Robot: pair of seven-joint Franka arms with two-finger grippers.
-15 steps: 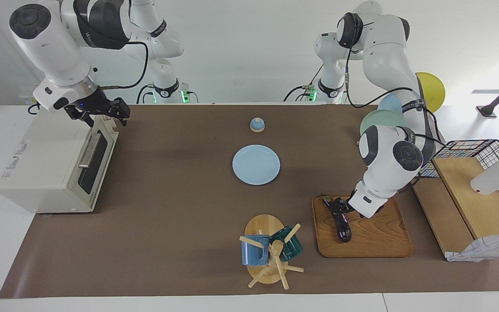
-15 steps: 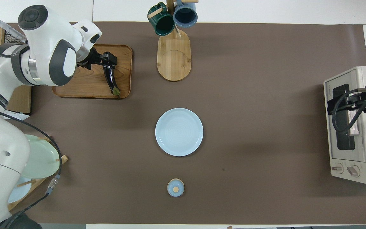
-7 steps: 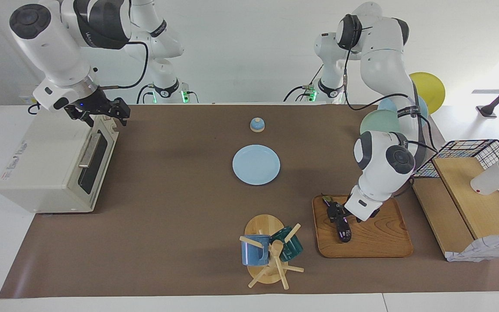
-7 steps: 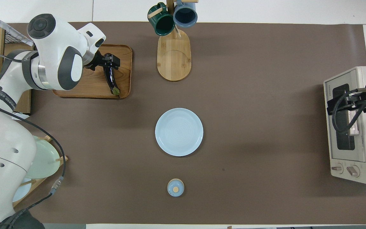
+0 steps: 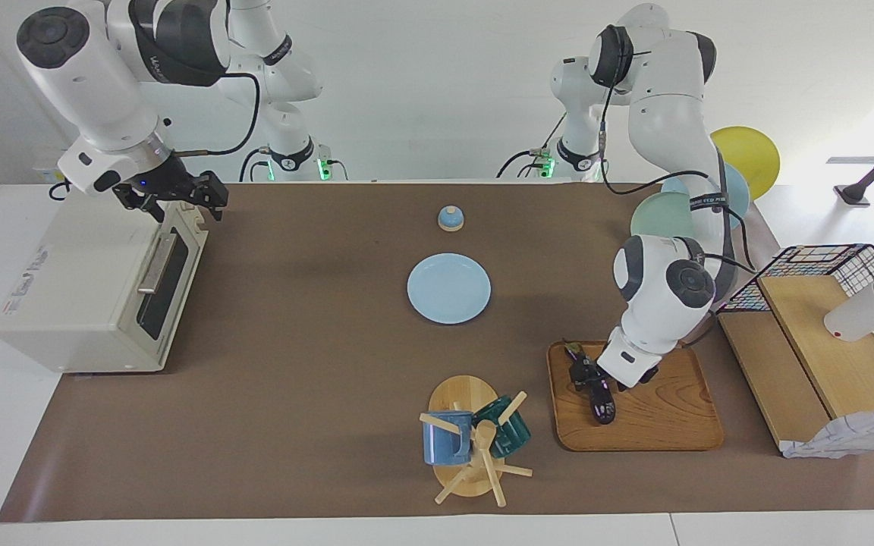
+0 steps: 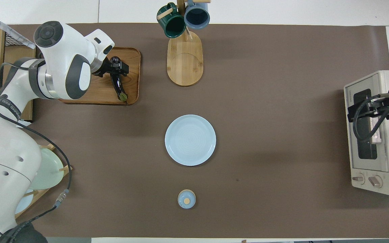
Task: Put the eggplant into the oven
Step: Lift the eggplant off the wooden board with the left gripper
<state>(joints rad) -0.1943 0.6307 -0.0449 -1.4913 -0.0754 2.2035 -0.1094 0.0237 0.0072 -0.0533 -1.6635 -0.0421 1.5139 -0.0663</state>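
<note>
Two arms at one table: my left gripper (image 5: 583, 374) is down on the wooden tray (image 5: 664, 425) at the left arm's end, its fingers just starting to close around the eggplant (image 5: 598, 398) partway along its length. The eggplant lies lengthwise on the tray, green stem tip toward the robots, dark body running away from them; I cannot tell whether it is lifted off the wood. My right gripper (image 5: 205, 193) hangs over the top front edge of the oven (image 5: 80, 288), which sits at the right arm's end with its dark glass door shut and its bar handle (image 5: 155, 263) just below my fingers; those fingers stand apart, holding nothing. Between the two, a pale blue plate (image 5: 448, 288) lies mid-table, a small blue lid (image 5: 450, 218) nearer the robots, and a wooden mug rack (image 5: 475, 440) with a blue and a green mug stands beside the tray.
</note>
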